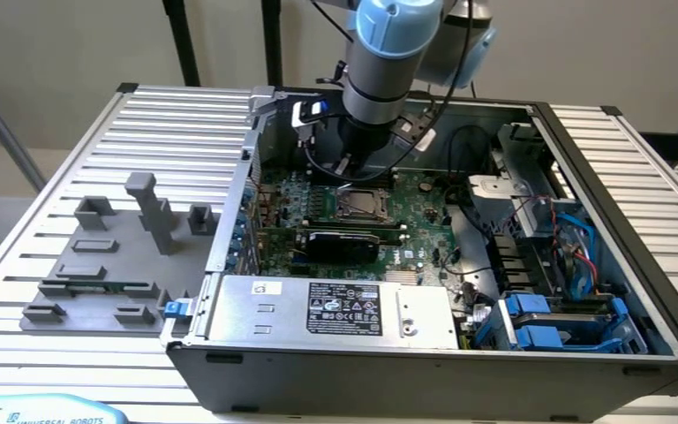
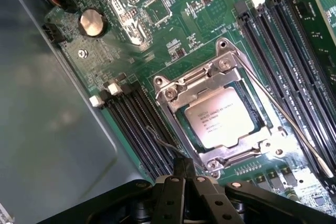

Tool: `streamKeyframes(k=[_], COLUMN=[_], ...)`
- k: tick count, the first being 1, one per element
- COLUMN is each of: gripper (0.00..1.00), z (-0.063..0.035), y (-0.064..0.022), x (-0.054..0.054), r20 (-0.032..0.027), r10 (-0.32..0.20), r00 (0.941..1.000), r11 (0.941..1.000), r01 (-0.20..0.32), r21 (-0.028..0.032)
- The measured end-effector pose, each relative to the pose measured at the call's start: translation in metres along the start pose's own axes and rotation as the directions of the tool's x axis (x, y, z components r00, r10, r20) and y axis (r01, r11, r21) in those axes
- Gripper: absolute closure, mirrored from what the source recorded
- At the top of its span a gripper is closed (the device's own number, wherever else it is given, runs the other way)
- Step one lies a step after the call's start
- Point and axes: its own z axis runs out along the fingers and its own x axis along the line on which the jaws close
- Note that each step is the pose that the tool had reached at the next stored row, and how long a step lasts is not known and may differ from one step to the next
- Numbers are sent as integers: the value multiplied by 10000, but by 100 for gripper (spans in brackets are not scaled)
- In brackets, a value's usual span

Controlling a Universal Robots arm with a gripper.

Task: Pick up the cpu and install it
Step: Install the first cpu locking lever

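Observation:
The cpu (image 2: 220, 117), a small silvery square chip with printed text, lies flat inside the black socket with its metal frame (image 2: 181, 85) on the green motherboard. The socket's thin lever (image 2: 283, 114) runs alongside it. My gripper (image 2: 185, 166) hovers just off one edge of the socket frame, its two dark fingers pressed together, shut with nothing between them. In the exterior view the arm reaches down into the open computer case, with the gripper (image 1: 359, 179) just above the cpu (image 1: 358, 202).
Black memory slots (image 2: 294, 66) flank the socket on both sides. A coin battery (image 2: 92, 23) sits on the board. The grey power-supply box (image 1: 333, 309) fills the case front, and blue drive cages (image 1: 557, 322) stand at the exterior view's right. A grey fixture plate (image 1: 103, 265) lies outside the case.

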Motion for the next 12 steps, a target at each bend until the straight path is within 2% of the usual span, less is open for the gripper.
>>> streamKeyframes(k=[5, 12], gripper=[89, 89], z=[-1, 2], y=[66, 73], x=[40, 43], r20=[3, 22], r10=[0, 11], r00=[10000, 10000], r11=[10000, 10000], r01=[0, -11], r21=[4, 34])
